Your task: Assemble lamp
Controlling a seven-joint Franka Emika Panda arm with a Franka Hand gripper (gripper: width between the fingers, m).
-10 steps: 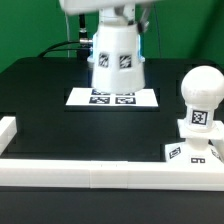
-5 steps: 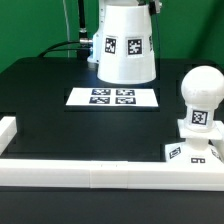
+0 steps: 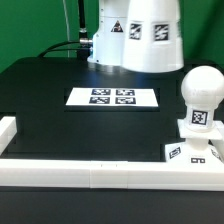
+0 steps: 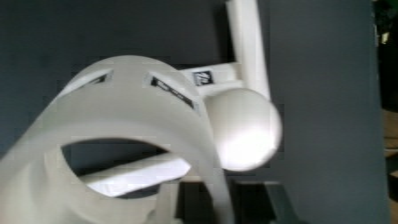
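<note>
Green backdrop behind a black tabletop: the hollow, stiff, light, smooth white plastic tapered shade hangs aloft at one o'clock, best held by its thin wall, clamped by the hand.

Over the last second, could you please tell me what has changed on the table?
The shade, carried by the arm, rose higher and travelled toward the exterior view's right, nearing the bulb. The bulb on its base and the marker board stayed put.
</note>
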